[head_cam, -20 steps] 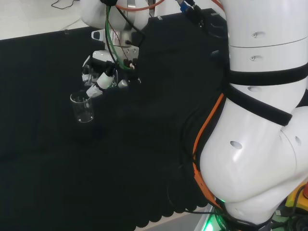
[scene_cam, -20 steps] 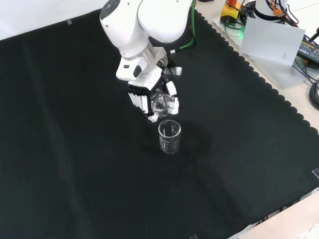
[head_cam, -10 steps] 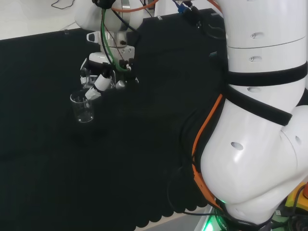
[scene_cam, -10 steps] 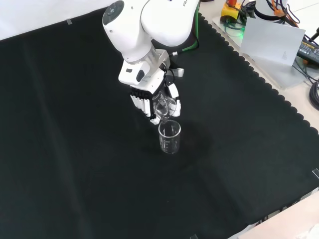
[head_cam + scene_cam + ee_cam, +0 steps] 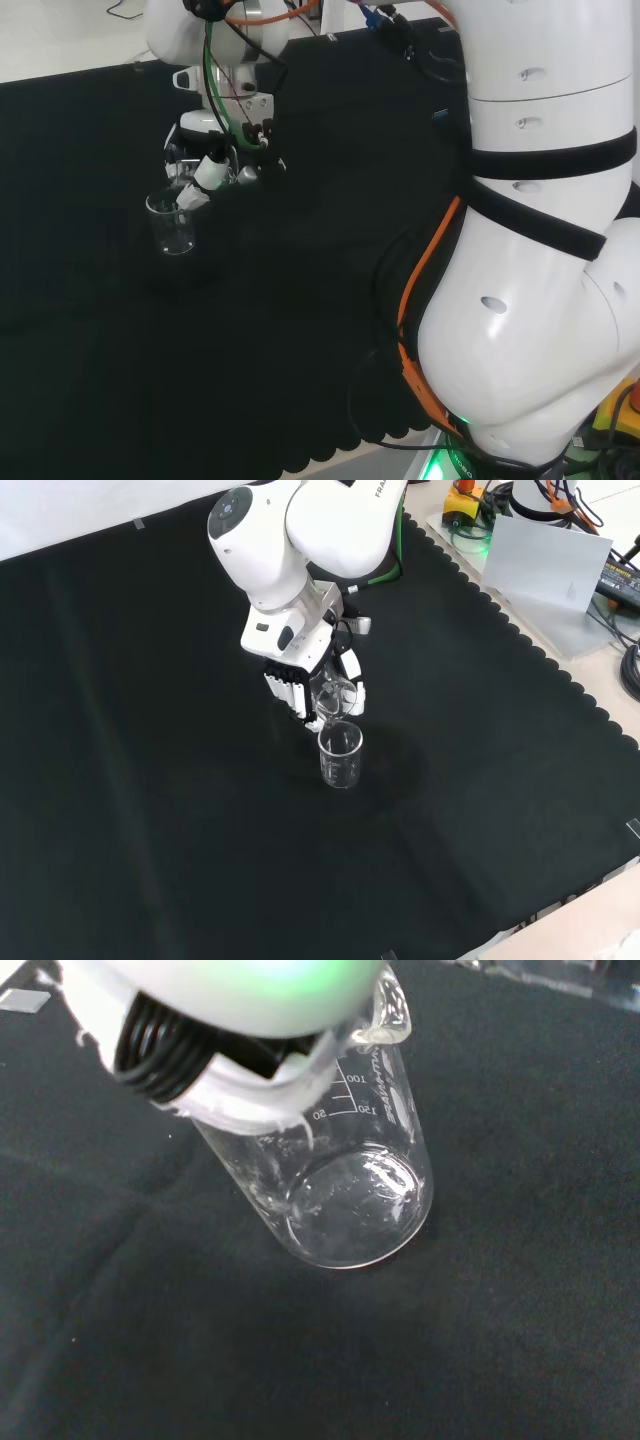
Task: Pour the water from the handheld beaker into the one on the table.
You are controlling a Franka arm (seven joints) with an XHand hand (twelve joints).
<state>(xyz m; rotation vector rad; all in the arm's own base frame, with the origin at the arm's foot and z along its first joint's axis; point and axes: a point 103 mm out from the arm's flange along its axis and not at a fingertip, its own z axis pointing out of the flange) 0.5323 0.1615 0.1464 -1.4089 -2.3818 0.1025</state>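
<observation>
A small clear beaker (image 5: 334, 694) is tipped over in the hand (image 5: 300, 680), whose fingers are curled round it. Its mouth points down at the rim of a second clear beaker (image 5: 340, 757) that stands upright on the black cloth just below. In the head view the hand (image 5: 208, 166) hangs right above the standing beaker (image 5: 173, 228), with the held beaker (image 5: 179, 162) hard to make out among the fingers. The wrist view looks down into the standing beaker (image 5: 352, 1188), past a blurred white and black finger (image 5: 225, 1070). I cannot tell how much water either one holds.
The black cloth (image 5: 150, 810) spreads bare around the two beakers. The arm's big white links (image 5: 540, 250) fill the right of the head view. Off the cloth's far right edge in the front view lies a grey plate (image 5: 548, 565) with cables and devices.
The hand has shifted a little closer over the standing beaker and tipped the held beaker further, bringing its mouth down to the other's rim. The standing beaker has not moved.
</observation>
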